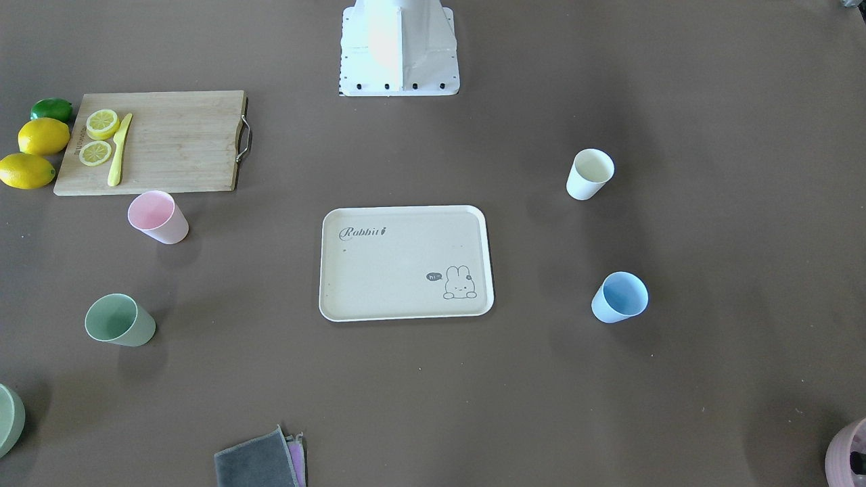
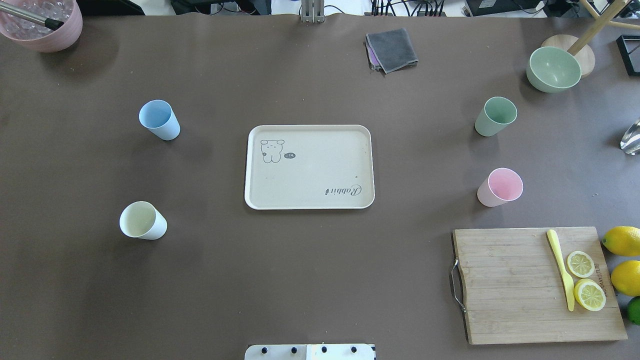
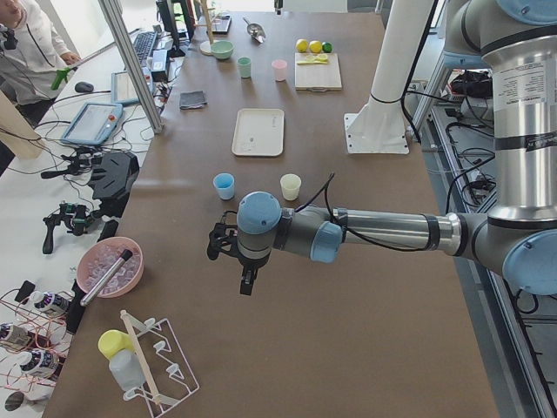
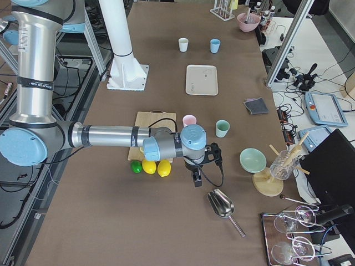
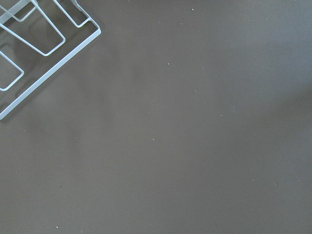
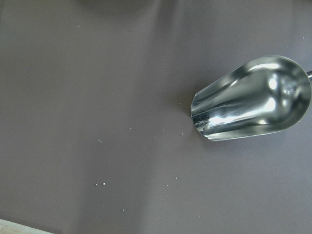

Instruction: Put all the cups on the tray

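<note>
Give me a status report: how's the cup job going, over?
Left gripper, right gripper: out wide, open or shut unclear. Pink cup, cream-white cup, sage green cup, light blue cup all off tray. Nothing in between.

Brown table [image 2: 300,280] with tray [image 2: 310,172], cups [image 2: 159,120], cutting board [image 2: 505,285]

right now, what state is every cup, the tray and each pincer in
pink cup: upright, empty, off the tray
sage green cup: upright, empty, off the tray
light blue cup: upright, empty, off the tray
cream-white cup: upright, empty, off the tray
tray: holds no cup
left pincer: open or shut, cannot tell
right pincer: open or shut, cannot tell
</note>
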